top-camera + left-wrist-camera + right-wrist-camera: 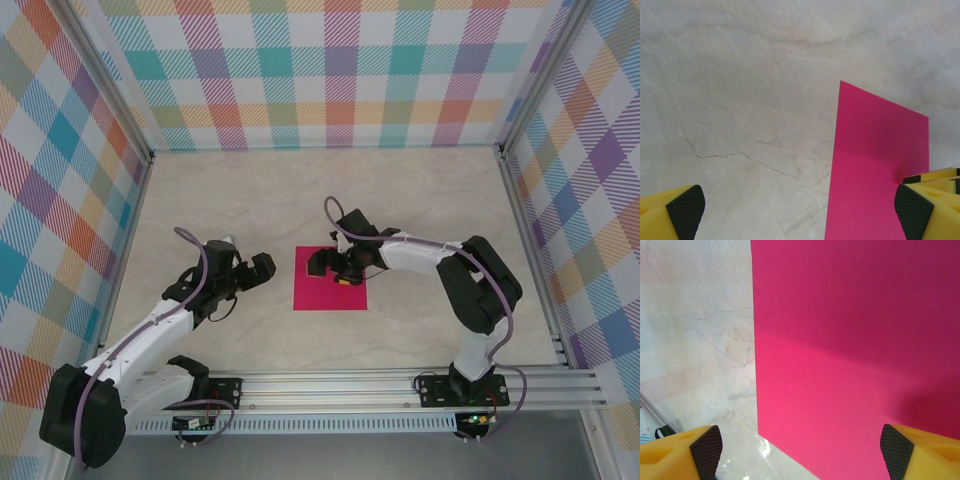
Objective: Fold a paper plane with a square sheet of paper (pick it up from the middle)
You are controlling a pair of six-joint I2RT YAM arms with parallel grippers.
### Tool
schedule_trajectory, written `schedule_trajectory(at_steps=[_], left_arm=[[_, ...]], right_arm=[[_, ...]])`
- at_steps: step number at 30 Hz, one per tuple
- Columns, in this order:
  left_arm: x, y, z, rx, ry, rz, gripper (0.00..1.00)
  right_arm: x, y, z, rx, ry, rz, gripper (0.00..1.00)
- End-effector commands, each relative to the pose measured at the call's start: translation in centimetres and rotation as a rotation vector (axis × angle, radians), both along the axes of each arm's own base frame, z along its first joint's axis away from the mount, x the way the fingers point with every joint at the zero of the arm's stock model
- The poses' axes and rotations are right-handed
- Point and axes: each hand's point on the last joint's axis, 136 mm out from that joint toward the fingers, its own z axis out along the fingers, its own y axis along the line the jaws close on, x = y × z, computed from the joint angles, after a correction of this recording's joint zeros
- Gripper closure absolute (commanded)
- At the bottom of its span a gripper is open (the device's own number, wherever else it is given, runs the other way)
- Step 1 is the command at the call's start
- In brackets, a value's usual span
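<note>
Folding had not started: the square sheet of paper lay flat and uncreased in the middle of the worktop. Your right pincer hung over its far half, jaws spread, gripping nothing. Your left pincer stood wide open just left of it. Every crease remained.

A pale marble-patterned table is showing faint veins across its top. Pastel plaid walls are enclosing the table on three sides, while an aluminium rail is running along its near edge.
</note>
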Motion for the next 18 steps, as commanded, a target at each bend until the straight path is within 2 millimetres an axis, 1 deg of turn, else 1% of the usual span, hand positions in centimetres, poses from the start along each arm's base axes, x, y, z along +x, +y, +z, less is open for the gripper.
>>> schedule_trajectory(at_steps=[1, 3, 6, 8, 11, 14, 16, 18], left_arm=[[0.9, -0.6, 1.4, -0.01, -0.049, -0.039, 0.0], [1.0, -1.1, 1.6, -0.03, -0.059, -0.058, 0.0], [1.2, -1.5, 1.7, -0.048, -0.053, -0.066, 0.0], [1.3, -1.8, 1.7, -0.056, -0.043, -0.076, 0.0], [1.4, -2.1, 1.5, -0.075, -0.033, -0.077, 0.0], [1.4, -2.3, 1.3, -0.085, -0.027, -0.08, 0.0], [1.4, -2.5, 1.2, -0.091, -0.028, -0.086, 0.0], [1.5, -2.5, 1.3, -0.097, -0.033, -0.084, 0.0]], right_arm=[[-1.0, -0.1, -2.1, -0.049, 0.065, -0.009, 0.15], [-1.7, -1.1, -3.0, -0.086, 0.074, -0.002, 0.15], [-3.2, -3.0, -3.7, -0.148, 0.073, 0.024, 0.15], [-4.4, -4.4, -4.1, -0.181, 0.068, 0.044, 0.15], [-5.6, -5.8, -4.1, -0.199, 0.057, 0.078, 0.14], [-5.8, -6.2, -3.3, -0.206, 0.041, 0.107, 0.14], [-5.5, -5.6, -2.2, -0.186, 0.033, 0.121, 0.14], [-4.9, -5.0, -0.6, -0.162, 0.01, 0.114, 0.13]])
